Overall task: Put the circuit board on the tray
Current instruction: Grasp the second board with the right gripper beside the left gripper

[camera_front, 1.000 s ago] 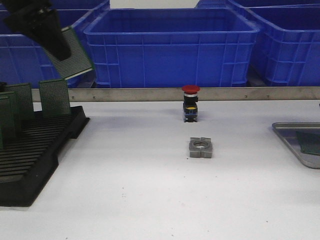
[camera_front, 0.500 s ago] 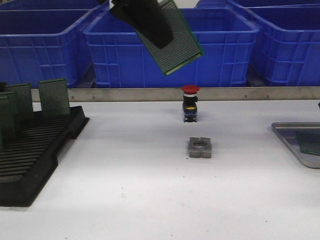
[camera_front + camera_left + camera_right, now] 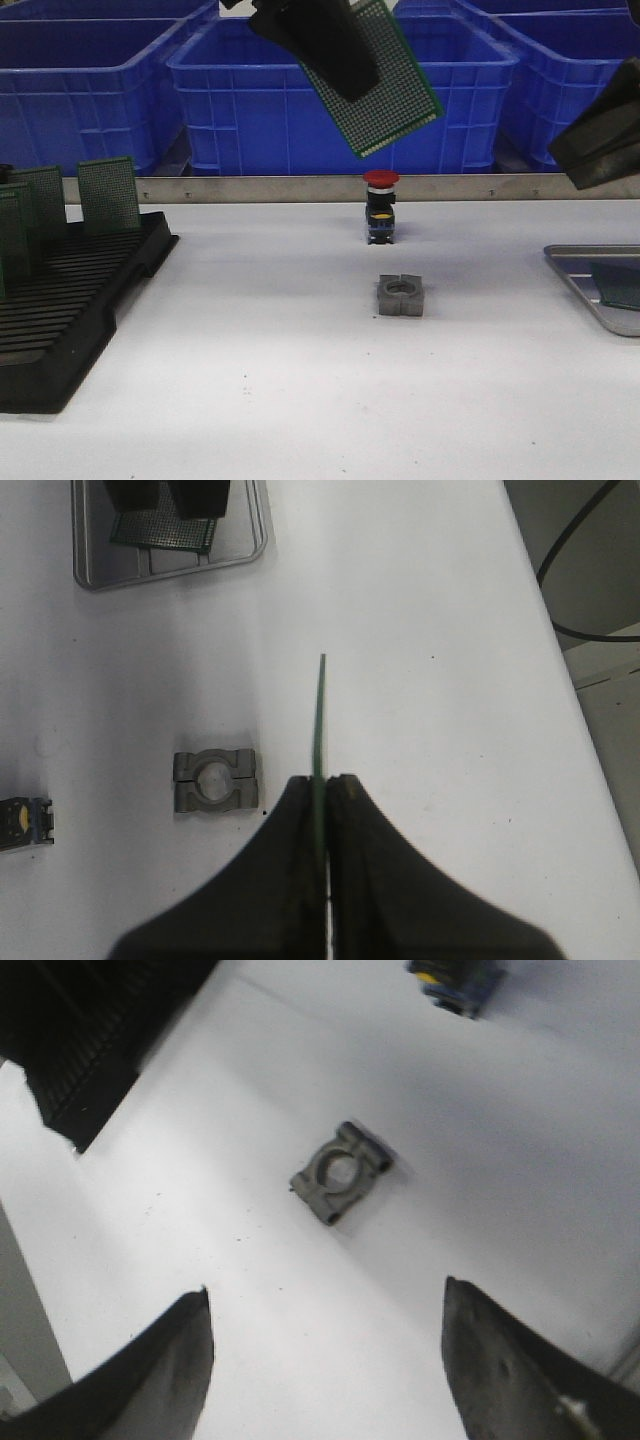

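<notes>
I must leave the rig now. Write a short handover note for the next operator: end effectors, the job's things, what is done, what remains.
Left end effector: shut on the circuit board, held tilted in the air above the table's middle, over the red push button.
Right end effector: open, empty, in the air near the tray.
Tray: at the table's right edge; one board already lies in it.
Done: board picked up.
Left: pass it to the right end effector, carry it to the tray, put it down, release.
</notes>
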`<act>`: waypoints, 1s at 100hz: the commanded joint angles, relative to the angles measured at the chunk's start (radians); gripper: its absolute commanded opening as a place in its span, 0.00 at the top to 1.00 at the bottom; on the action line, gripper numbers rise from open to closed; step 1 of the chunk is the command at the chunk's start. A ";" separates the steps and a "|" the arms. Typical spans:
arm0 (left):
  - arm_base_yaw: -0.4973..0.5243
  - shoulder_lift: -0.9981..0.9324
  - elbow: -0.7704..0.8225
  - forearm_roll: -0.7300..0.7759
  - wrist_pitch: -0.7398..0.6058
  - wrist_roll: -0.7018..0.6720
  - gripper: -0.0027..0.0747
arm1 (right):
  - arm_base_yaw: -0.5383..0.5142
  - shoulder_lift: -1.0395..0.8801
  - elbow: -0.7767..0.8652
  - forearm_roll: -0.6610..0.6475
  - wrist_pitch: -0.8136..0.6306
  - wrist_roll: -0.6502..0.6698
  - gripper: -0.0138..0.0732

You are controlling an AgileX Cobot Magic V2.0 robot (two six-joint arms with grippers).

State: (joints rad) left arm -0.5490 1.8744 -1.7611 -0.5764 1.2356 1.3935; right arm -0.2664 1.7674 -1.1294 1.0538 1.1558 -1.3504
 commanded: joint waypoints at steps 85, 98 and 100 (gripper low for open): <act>-0.006 -0.055 -0.025 -0.051 0.036 -0.011 0.99 | 0.316 -0.209 -0.035 0.070 0.078 -0.305 0.26; -0.006 -0.055 -0.025 -0.051 0.036 -0.011 0.99 | 0.352 -0.206 -0.035 0.089 0.027 -0.305 0.26; -0.006 -0.055 -0.025 -0.051 0.036 -0.011 0.99 | 0.358 -0.206 -0.035 0.093 0.020 -0.305 0.26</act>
State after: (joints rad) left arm -0.5490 1.8744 -1.7611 -0.5764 1.2356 1.3935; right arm 0.0760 1.6033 -1.1348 1.0652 1.1791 -1.6443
